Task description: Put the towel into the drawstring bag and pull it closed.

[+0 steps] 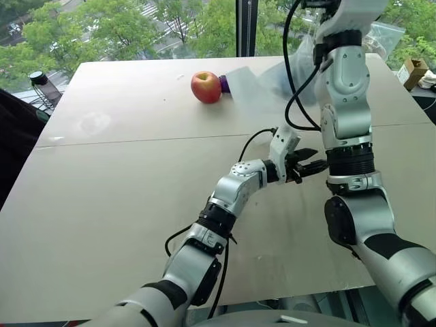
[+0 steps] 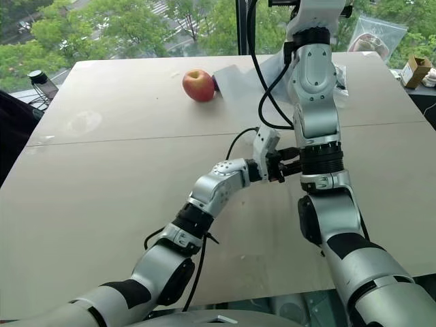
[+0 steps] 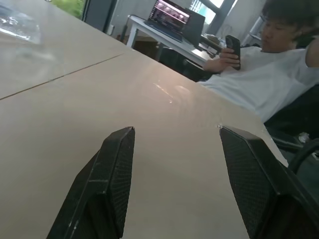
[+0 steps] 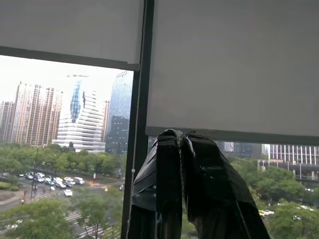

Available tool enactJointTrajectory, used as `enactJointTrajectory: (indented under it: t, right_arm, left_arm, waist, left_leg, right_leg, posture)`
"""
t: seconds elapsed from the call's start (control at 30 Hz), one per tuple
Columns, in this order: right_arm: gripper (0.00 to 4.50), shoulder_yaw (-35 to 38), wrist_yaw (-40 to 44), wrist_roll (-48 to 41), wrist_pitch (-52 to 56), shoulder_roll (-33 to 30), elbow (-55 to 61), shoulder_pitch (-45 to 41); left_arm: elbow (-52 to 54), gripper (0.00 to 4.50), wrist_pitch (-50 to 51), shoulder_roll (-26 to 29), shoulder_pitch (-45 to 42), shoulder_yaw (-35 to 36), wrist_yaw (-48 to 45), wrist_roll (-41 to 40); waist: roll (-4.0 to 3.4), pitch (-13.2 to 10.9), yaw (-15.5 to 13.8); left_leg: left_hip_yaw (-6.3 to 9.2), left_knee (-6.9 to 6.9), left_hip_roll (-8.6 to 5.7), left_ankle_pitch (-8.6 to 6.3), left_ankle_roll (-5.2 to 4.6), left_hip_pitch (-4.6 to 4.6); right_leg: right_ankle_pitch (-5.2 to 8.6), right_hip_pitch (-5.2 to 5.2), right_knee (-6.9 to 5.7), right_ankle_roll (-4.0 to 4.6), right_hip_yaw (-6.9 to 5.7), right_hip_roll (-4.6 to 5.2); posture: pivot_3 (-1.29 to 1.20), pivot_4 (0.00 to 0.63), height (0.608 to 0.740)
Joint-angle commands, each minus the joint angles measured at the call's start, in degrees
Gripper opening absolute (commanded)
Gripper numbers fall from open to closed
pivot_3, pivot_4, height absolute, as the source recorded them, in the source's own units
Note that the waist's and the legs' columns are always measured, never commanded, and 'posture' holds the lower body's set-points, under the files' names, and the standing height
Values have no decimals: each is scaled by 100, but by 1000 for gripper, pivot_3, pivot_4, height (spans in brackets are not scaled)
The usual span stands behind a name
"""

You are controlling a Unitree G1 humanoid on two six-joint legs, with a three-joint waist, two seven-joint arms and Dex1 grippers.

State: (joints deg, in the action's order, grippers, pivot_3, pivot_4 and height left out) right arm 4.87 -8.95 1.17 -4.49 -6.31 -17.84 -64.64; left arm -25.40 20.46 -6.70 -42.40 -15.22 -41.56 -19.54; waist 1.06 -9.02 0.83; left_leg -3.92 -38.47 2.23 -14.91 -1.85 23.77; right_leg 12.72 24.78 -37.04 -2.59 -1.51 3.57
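The drawstring bag [image 1: 251, 87], a pale translucent pouch, lies at the far side of the table [image 1: 122, 177] beside a red apple [image 1: 206, 86]; my raised right arm hides part of it. A small dark purple thing [image 1: 224, 83] shows between apple and bag; I cannot tell whether it is the towel. My left gripper [image 1: 310, 166] hovers over the table's middle, pointing sideways toward my right forearm. It is open with nothing between its fingers [image 3: 117, 169]. My right gripper [image 4: 179, 142] is held high toward the window, its fingers shut on a thin cord.
A clear plastic bag [image 1: 383, 34] lies at the far right corner, with a cardboard box [image 1: 413, 71] beyond the table edge. A dark-lidded jar [image 1: 37, 78] stands off the far left corner. A seated person [image 3: 269, 64] holds a phone past the table's right side.
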Motion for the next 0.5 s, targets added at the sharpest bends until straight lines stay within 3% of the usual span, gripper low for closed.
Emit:
enactJointTrajectory:
  t: [0.03,0.33,0.5]
  right_arm:
    - [0,6,31,-43,50,31,314,-185]
    - [0,23,90,-70,136,44,365,-211]
    - [0,104,125,-48,177,-120,419,-210]
  left_arm:
    - [-327,2768,-384,-229,-318,67,133,239]
    - [-627,2768,-1255,-75,-325,215,538,828]
    - [932,2768,-1377,745,458,374,904,1228]
  waist:
    - [0,0,-1]
    - [0,0,-1]
    - [0,0,30]
  left_leg:
    - [0,-1,-1,0,-1,1]
    - [1,7,0,-1,-2,3]
    - [0,8,4,-1,-2,0]
  right_leg:
    - [0,0,0,0,0,0]
    - [0,2,7,0,-2,0]
    - [0,3,3,0,1,0]
  posture:
    - [0,150,740]
    - [0,150,740]
    - [0,150,740]
